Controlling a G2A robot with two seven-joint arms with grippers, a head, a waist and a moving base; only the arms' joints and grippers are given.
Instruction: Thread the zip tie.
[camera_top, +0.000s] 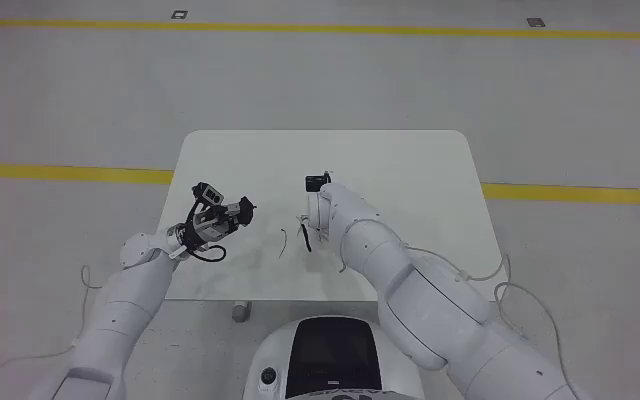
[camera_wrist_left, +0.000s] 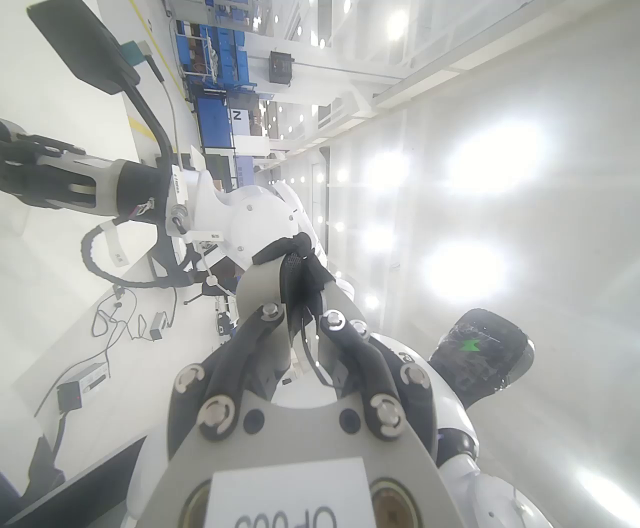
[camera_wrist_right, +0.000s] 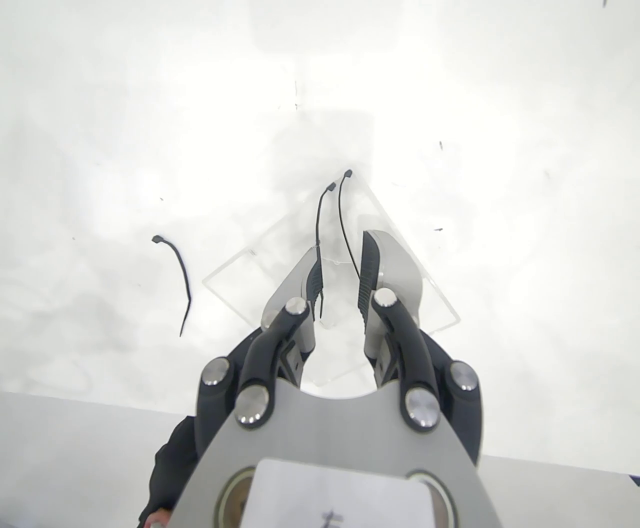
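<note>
My right gripper (camera_wrist_right: 342, 250) hangs open just above a clear plastic plate (camera_wrist_right: 240, 280) on the white table (camera_top: 400, 170). Two black zip ties (camera_wrist_right: 320, 225) lie on the plate, running in between its fingers; one passes close along a finger pad (camera_wrist_right: 315, 280). A third zip tie (camera_wrist_right: 181, 280) lies loose on the table beside the plate, and is also visible from above (camera_top: 283, 243). My left gripper (camera_top: 246, 208) is held above the table's left part, turned upward. Its black-wrapped fingers (camera_wrist_left: 300, 280) are shut on a thin black zip tie (camera_wrist_left: 310, 350).
The right arm (camera_top: 350, 225) reaches over the table's middle, its gripper (camera_top: 304, 232) pointing down at the table. The right arm's wrist (camera_wrist_left: 125, 190) lies close to the left gripper. The far half of the table is bare white surface.
</note>
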